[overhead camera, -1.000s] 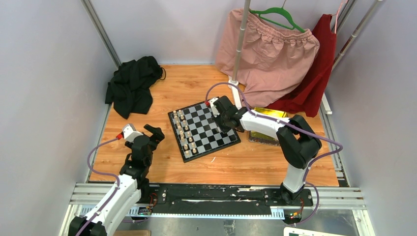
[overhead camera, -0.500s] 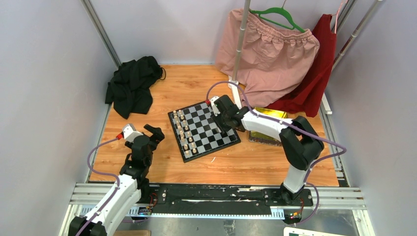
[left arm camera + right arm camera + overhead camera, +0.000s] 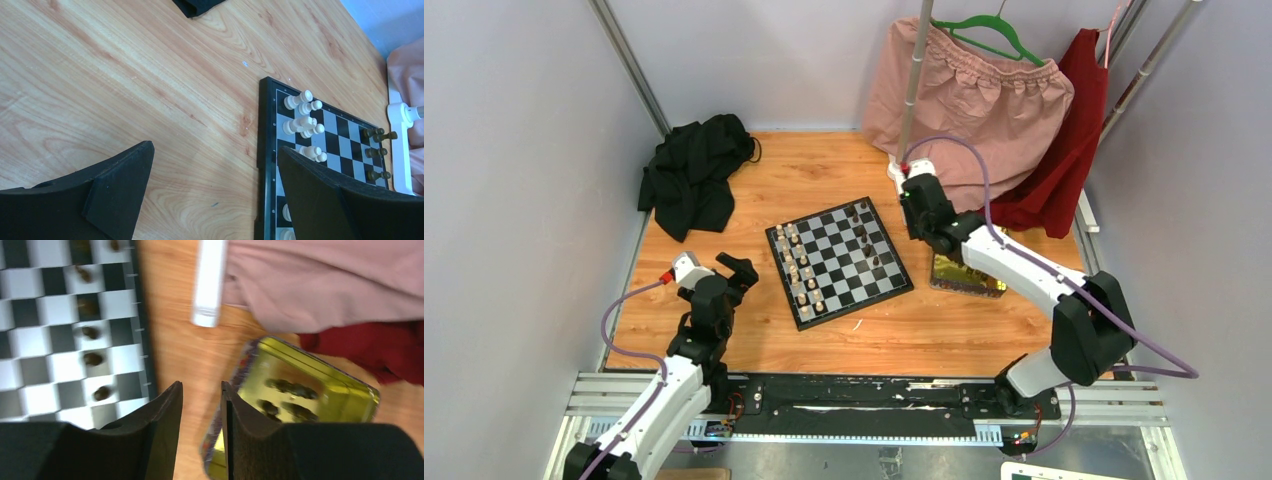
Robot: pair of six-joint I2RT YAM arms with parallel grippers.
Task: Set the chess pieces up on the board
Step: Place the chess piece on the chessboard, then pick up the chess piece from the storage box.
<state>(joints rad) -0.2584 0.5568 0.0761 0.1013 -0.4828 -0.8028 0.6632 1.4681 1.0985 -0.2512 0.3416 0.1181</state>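
Note:
The black-and-white board point(image 3: 856, 305) lies mid-table. Several cream-white chess pieces point(image 3: 802, 268) stand along its left side and several dark brown ones point(image 3: 864, 235) along its right side. My right gripper point(image 3: 924, 215) hovers past the board's far right corner. In the right wrist view it point(image 3: 202, 390) is open by a narrow gap and empty, over bare wood between the board's edge point(image 3: 141, 315) and the yellow tin point(image 3: 320, 380). More dark pieces point(image 3: 290, 387) lie in the tin. My left gripper point(image 3: 214, 148) is wide open and empty over wood left of the board point(image 3: 265, 150).
A black cloth point(image 3: 692, 175) lies at the back left. A pink garment point(image 3: 974, 110) and a red one point(image 3: 1064, 170) hang from a rack at the back right. The rack's pole point(image 3: 912, 90) has a white foot point(image 3: 207, 285) near the board's far corner.
My right gripper has lifted off the board's right side and swung back and right, towards the tin. The dark pieces on that side now show. The left arm has not moved.

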